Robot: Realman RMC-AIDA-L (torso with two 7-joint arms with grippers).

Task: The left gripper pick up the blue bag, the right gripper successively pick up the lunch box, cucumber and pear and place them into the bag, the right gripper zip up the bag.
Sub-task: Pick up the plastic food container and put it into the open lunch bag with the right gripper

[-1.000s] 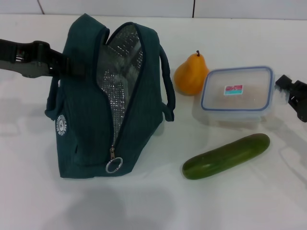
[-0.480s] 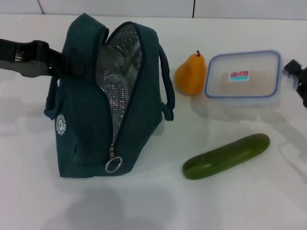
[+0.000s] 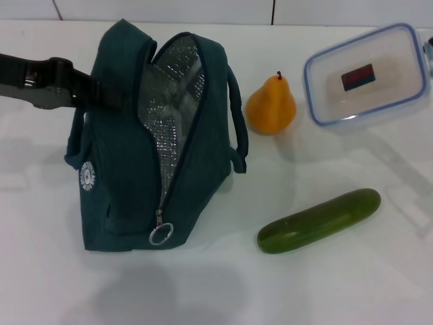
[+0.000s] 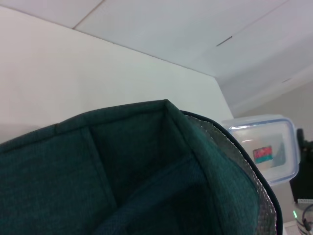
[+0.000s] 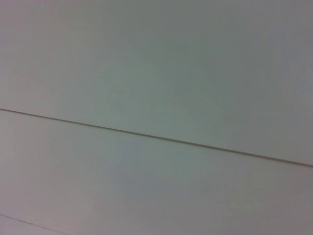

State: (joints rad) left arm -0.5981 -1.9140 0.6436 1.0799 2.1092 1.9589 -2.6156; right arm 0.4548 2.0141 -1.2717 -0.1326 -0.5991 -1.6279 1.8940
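Lifted off the table since the earlier frames, the box [image 3: 366,76] is now tilting in the air at upper right of the head view, up and right of the pear [image 3: 270,105]; bag, pear and cucumber are sitting where they were.

Head view: white table [image 3: 203,284], white tiled wall behind with dark seams. Bag [image 3: 152,145] is standing upright, unzipped, foil lining showing, ring pull hanging low at its front. Left gripper [image 3: 84,91] is reaching in from the left edge and pressing against the bag's upper left side by the handle; cannot tell how its fingers stand. Pear is standing just right of the bag, not touching. Cucumber [image 3: 318,220] is lying diagonally in front of the pear, well apart from the bag. Right gripper is barely showing at the frame's right edge beside the box; its grip cannot be told.

Left wrist view: looking close over the bag's [image 4: 127,166] teal rim with foil edge; box [image 4: 266,154] is showing beyond it, label facing the camera, white table and wall seams behind.

Right wrist view: only white panelled surface with thin dark seams; no fingers showing.
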